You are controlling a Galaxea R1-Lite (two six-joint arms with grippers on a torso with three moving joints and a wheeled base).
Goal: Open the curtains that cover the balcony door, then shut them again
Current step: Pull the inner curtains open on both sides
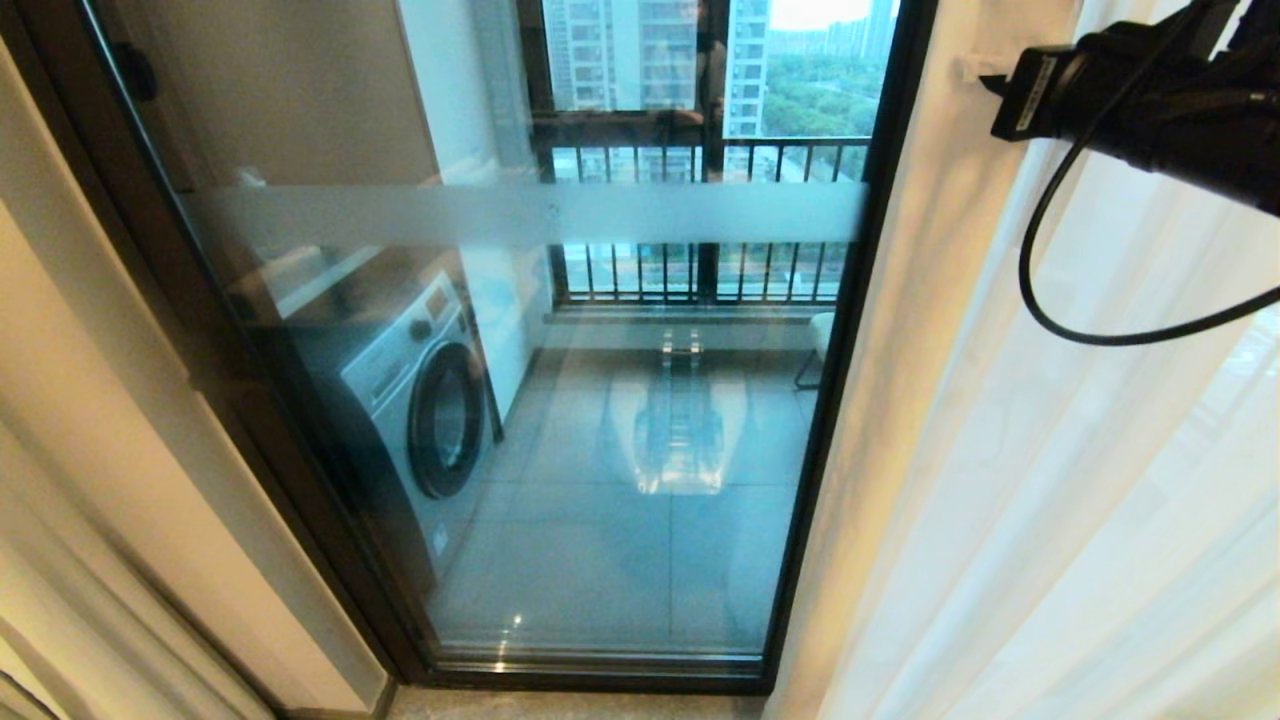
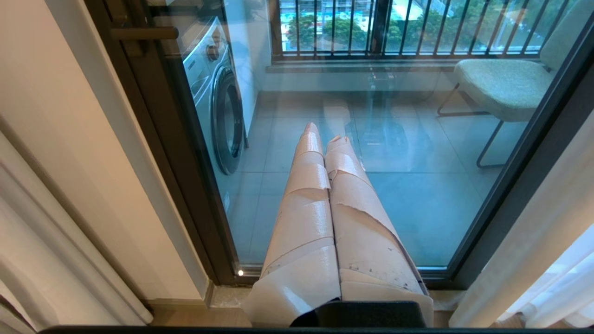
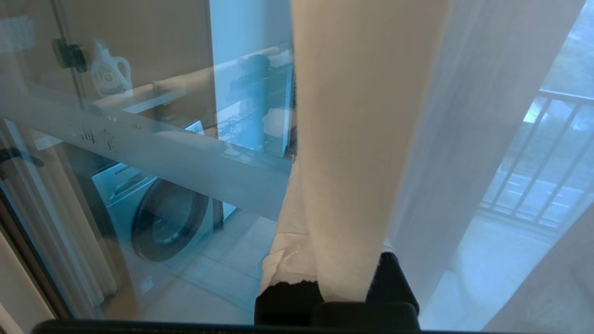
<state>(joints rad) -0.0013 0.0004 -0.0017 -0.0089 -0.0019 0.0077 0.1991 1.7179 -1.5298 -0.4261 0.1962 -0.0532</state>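
The balcony door [image 1: 560, 420] is left bare. A fold of the curtains [image 3: 362, 139] is pinched tight in the right gripper [image 3: 343, 287], beside the door's right edge. The left gripper [image 2: 325, 139] is kept closed, with nothing in it.

Pretty clearly a high-rise apartment: glass balcony door [image 1: 520, 330] opening onto a tiled balcony with a front-load washing machine [image 1: 425, 400], detergent bottle [image 3: 110, 69] on a shelf above it, a cushioned chair [image 2: 503, 86], railing [image 1: 700, 220], and tower blocks [image 1: 620, 50] outside.
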